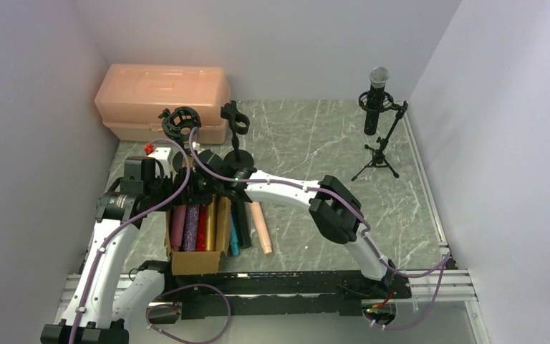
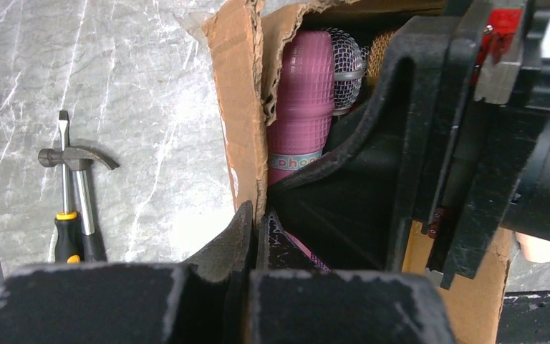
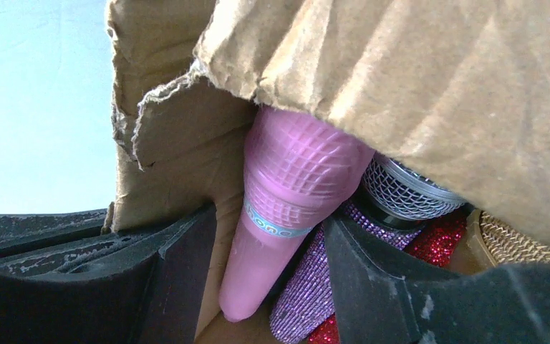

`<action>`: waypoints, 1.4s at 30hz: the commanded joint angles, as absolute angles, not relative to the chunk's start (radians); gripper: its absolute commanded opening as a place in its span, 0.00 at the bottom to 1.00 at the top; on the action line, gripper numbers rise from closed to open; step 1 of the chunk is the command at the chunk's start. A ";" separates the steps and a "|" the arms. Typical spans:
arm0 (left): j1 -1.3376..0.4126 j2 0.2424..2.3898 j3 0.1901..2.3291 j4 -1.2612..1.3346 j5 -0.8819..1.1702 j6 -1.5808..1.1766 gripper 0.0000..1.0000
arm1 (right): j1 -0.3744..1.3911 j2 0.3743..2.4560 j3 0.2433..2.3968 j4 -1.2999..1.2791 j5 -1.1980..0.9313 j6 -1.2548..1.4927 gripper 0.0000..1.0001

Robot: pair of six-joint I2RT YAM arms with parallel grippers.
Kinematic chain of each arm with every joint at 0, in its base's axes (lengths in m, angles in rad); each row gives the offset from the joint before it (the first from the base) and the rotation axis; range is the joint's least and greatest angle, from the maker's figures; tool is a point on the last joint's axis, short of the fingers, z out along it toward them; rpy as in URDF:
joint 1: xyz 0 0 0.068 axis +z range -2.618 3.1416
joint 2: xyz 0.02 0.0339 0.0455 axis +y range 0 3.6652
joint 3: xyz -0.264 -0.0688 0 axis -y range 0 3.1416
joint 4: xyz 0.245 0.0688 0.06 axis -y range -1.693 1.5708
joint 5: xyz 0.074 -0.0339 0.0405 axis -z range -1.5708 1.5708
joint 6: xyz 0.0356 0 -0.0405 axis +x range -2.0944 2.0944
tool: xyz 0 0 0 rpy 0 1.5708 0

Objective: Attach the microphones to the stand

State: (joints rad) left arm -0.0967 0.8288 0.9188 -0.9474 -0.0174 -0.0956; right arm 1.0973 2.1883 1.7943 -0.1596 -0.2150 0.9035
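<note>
Top view: we see even, diffuse overhead light, pale walls (image 1: pixel 272 43) and faint soft shadows on the table (image 1: pixel 308 143). Wrist views: we note the pink microphone (image 3: pixel 293 193) brightly lit, the box (image 3: pixel 415 86) interior shadowed, the background washed pale blue.

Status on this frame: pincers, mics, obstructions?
Left pincer shut on cardboard box wall. Right pincer open astride pink microphone inside box. Torn flap overhangs mic heads.

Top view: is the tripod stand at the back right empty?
No, a black microphone with a silver mesh head is mounted upright at the top of the tripod stand.
</note>
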 commanded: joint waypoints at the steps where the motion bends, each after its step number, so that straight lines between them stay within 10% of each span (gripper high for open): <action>1: -0.100 0.806 0.993 -0.865 0.054 -0.119 0.00 | 1.118 2.213 1.848 -0.128 -0.188 0.923 0.59; 7: -0.100 0.806 1.011 -0.862 0.092 -0.129 0.00 | 1.146 2.237 1.858 -0.110 -0.156 0.933 0.53; 16: -0.100 0.773 0.983 -0.842 0.003 -0.120 0.00 | 1.135 2.020 1.704 0.038 -0.103 0.857 0.07; 42: -0.100 0.807 0.936 -0.831 -0.057 -0.115 0.00 | 0.731 1.451 0.986 -0.368 -0.185 0.560 0.00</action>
State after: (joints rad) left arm -0.0959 0.8219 0.9218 -0.9295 -0.0837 -0.0948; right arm 0.7486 1.4849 1.0412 -0.3431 -0.2451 0.6037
